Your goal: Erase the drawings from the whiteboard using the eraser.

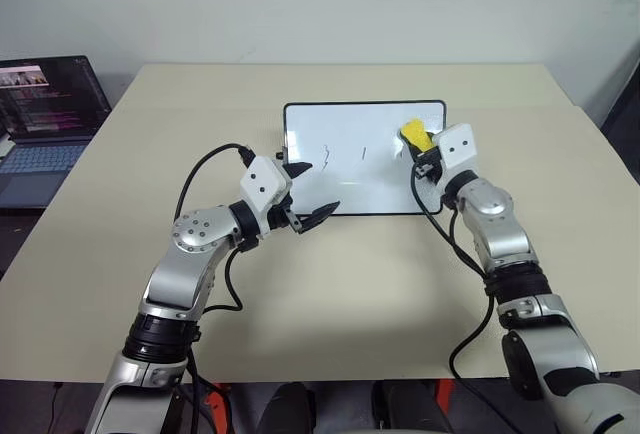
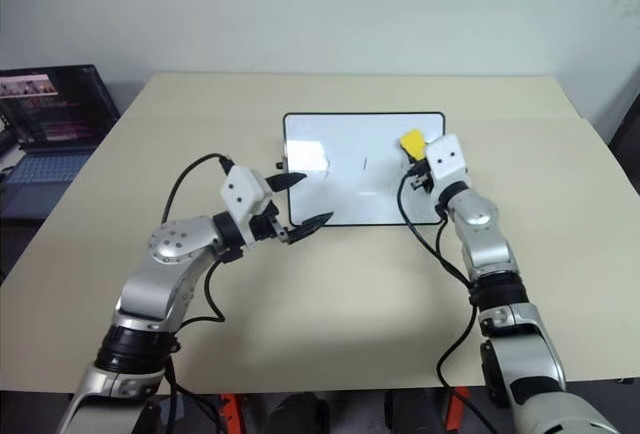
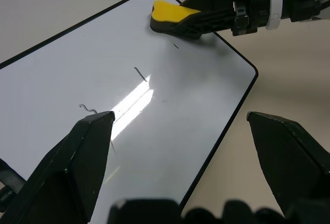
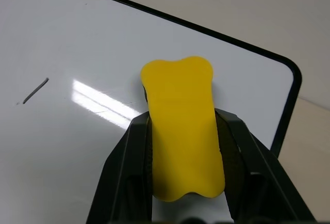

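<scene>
Left eye view: right gripper clenches the yellow eraser over the whiteboard by its far right corner. Left gripper gapes empty at the near left edge. Next, I judge: sweep left across 2 visible drawings.

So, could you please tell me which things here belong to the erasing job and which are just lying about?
Part of the job:
- whiteboard
- drawings left on it
- yellow eraser, clamped in the right gripper over the board
- left gripper, open at the board's near left corner

Just lying about:
- laptop, open on a separate surface to the left
- beige table under the board
</scene>
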Controlling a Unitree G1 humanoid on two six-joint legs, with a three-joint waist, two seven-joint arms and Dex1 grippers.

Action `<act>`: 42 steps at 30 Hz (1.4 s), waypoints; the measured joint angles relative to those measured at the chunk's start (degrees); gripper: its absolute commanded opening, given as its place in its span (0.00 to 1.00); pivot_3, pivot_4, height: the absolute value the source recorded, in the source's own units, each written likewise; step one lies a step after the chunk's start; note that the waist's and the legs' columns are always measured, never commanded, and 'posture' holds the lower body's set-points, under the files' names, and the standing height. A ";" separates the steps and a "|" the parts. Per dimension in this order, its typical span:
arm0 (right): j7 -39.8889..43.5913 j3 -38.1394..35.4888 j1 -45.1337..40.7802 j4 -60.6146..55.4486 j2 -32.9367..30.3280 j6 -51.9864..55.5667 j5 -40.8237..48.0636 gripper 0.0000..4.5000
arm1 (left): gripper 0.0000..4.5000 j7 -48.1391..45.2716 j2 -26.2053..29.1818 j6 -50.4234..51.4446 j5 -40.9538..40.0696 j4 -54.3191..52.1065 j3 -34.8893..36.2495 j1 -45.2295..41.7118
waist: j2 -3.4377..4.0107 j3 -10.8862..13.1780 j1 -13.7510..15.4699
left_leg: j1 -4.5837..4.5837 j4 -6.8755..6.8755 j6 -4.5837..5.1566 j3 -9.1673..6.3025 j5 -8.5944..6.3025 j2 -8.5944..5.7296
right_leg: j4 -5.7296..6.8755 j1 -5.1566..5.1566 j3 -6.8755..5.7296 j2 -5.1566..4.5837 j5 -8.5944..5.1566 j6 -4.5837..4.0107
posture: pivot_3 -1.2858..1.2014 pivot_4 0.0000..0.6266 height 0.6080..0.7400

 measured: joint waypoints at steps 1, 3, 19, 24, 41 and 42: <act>0.05 0.26 0.03 0.20 0.33 -0.20 0.00 0.30 | 1.00 0.02 0.02 0.06 0.00 -0.02 0.01 0.01 | 0.00 0.00 -0.08 | 0.01 0.00 0.00 0.01 0.00 0.00 | 0.01 0.00 0.01 0.00 0.00 0.00 | 0.52 0.24 1.00; 0.51 0.76 0.52 -0.09 1.00 -0.27 0.00 0.30 | 1.00 0.17 0.09 0.33 -0.01 -0.33 0.03 0.18 | 0.00 0.00 -0.20 | 0.01 0.02 0.00 0.01 0.00 0.00 | 0.02 0.01 0.01 0.00 0.01 0.00 | 0.52 0.24 1.00; 4.60 2.98 14.49 -17.01 0.92 7.77 0.28 0.30 | 1.00 0.81 0.94 0.82 -0.10 -1.87 0.22 0.58 | -0.01 -0.01 0.32 | -0.03 0.02 0.00 -0.06 0.00 -0.02 | -0.02 0.01 -0.03 -0.01 0.01 0.01 | 0.52 0.24 1.00; 4.31 1.59 18.02 -23.81 0.36 12.81 1.85 0.30 | 1.00 0.86 0.99 0.81 -0.12 -1.86 0.22 0.55 | 0.00 0.00 0.36 | -0.06 0.01 0.00 -0.06 0.00 -0.02 | -0.05 -0.01 -0.03 -0.01 0.01 0.01 | 0.52 0.24 1.00; -1.80 -0.12 3.94 -8.14 -1.55 6.23 -1.89 0.30 | 1.00 -0.03 0.29 0.34 -0.10 0.23 -0.02 -1.18 | -0.01 0.00 0.19 | -0.05 -0.01 -0.01 0.02 0.00 -0.04 | -0.10 -0.01 0.01 -0.02 0.01 0.01 | 0.52 0.24 1.00; -1.77 0.09 3.07 -6.55 -1.56 5.33 -2.28 0.30 | 1.00 -0.07 0.13 0.34 -0.10 0.25 -0.03 -1.20 | -0.01 0.00 0.06 | -0.04 0.01 0.00 0.05 0.00 -0.03 | -0.08 0.00 0.04 -0.02 0.01 0.01 | 0.52 0.24 1.00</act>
